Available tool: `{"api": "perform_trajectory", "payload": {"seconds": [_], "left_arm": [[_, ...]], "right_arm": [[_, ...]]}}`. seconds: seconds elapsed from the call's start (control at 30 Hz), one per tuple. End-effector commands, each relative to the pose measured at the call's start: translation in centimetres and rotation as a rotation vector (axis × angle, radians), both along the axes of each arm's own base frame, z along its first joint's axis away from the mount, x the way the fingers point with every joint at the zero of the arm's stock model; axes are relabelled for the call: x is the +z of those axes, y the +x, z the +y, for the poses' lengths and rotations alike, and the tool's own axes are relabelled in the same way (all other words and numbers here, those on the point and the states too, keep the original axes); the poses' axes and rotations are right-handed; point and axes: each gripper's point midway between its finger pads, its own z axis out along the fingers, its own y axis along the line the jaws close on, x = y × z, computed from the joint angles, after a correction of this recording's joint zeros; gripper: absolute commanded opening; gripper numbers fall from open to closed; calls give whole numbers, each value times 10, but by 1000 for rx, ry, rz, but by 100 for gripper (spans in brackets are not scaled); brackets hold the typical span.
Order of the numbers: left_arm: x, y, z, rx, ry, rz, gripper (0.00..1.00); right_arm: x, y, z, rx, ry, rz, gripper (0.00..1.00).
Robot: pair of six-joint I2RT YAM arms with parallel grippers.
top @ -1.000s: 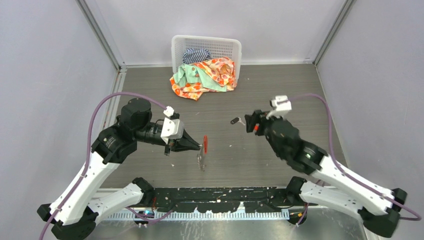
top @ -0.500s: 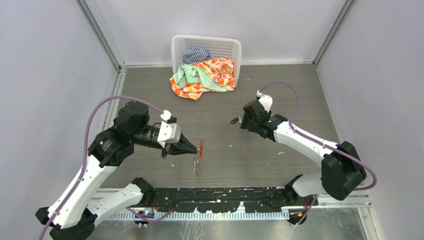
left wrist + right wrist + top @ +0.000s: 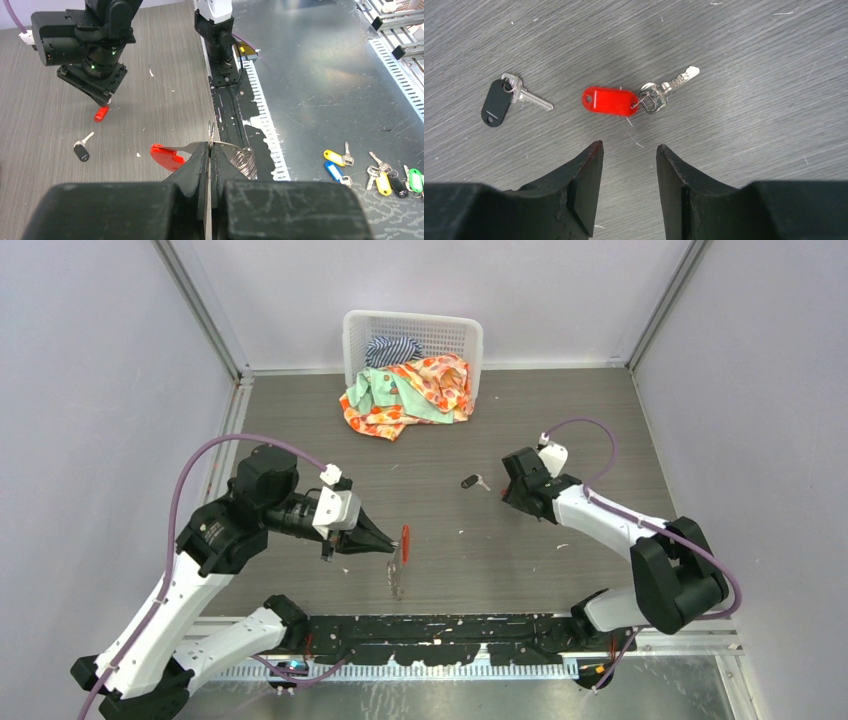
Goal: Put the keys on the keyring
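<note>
**keyfan88:** ok so where's the keyring, going from the left?

**benchrat:** The left gripper (image 3: 210, 147) has it. The fingers are pinched tight on the grey ring of the keyring (image 3: 242, 161), which is held up off the table (image 3: 560, 410) near the front edge. The red tag (image 3: 166, 155) sticks out on one side of the pinch, and the fan of silvery bits hangs off the other side.

**keyfan88:** and the loose keys?

**benchrat:** Both are flat on the table, further right and well apart from the ring. The black-headed key (image 3: 506, 100) comes first, then the red-headed key (image 3: 616, 101) just beside it. They're not touching.

**keyfan88:** right arm doing anything?

**benchrat:** The right gripper (image 3: 626, 147) hovers right over the red one. Its fingers are partway apart with nothing between them. The wrist view shows bare table in the gap, with the red head just past the tips.

**keyfan88:** anything behind?

**benchrat:** A white basket (image 3: 412, 318) at the back wall with cloths spilling out.
</note>
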Motion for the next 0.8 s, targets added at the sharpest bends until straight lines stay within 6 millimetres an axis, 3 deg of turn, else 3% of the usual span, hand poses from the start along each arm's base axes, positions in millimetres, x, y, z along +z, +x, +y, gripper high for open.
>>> {"api": "perform_trajectory", "payload": {"seconds": [0.0,0.5,0.77], "left_arm": [[8,-8,2,-34,-32,-18,0],[12,-10,3,-39,-43,-34,0],[12,-11,3,-41,-43,-31,0]], "right_arm": [[-3,20,-1,-51,31,-42,48],[-36,31,-17,-118,61,-11,39],[-34,37,-18,-123,70,-32,36]]}}
